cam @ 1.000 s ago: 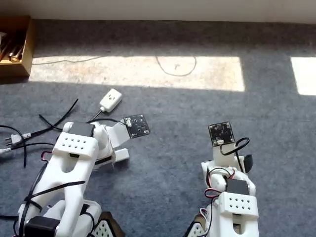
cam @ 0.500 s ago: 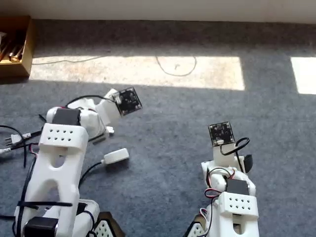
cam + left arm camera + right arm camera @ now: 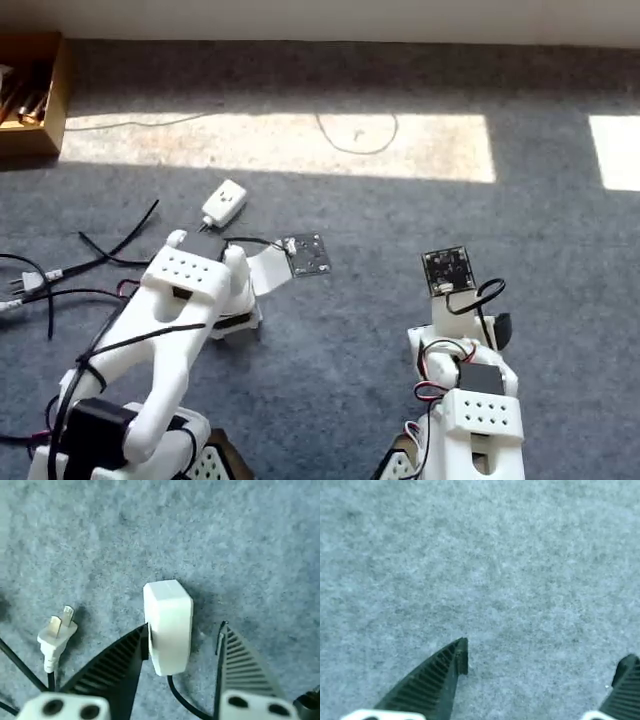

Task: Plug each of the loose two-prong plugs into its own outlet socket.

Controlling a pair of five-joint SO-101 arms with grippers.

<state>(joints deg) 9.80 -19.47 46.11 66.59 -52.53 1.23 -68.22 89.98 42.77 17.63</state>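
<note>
In the high view, a grey carpet (image 3: pixel 350 330) is seen under both arms. The white left arm (image 3: pixel 185 290) is bent low over it, and the white right arm (image 3: pixel 465 395) is placed well apart from it. A white, box-shaped outlet socket on a black cord (image 3: pixel 223 203) is laid just beyond the left arm. A small white corded plug (image 3: pixel 30 284) is found among black cables (image 3: pixel 110 250) near the edge. A wooden box (image 3: pixel 35 95) is set in the far corner.

In the left wrist view, the left gripper (image 3: pixel 183 630) is held with its black ribbed fingers (image 3: pixel 125 655) released. A second white rectangular outlet socket (image 3: pixel 167 625) is framed between them: one finger is touching its side and the other is kept apart. A white two-prong plug (image 3: pixel 57 635) is laid near it on the carpet, prongs pointing away.

In the right wrist view, the right gripper (image 3: pixel 545 660) is shown with its fingers (image 3: pixel 440 680) spread wide over bare carpet, with nothing grasped.
</note>
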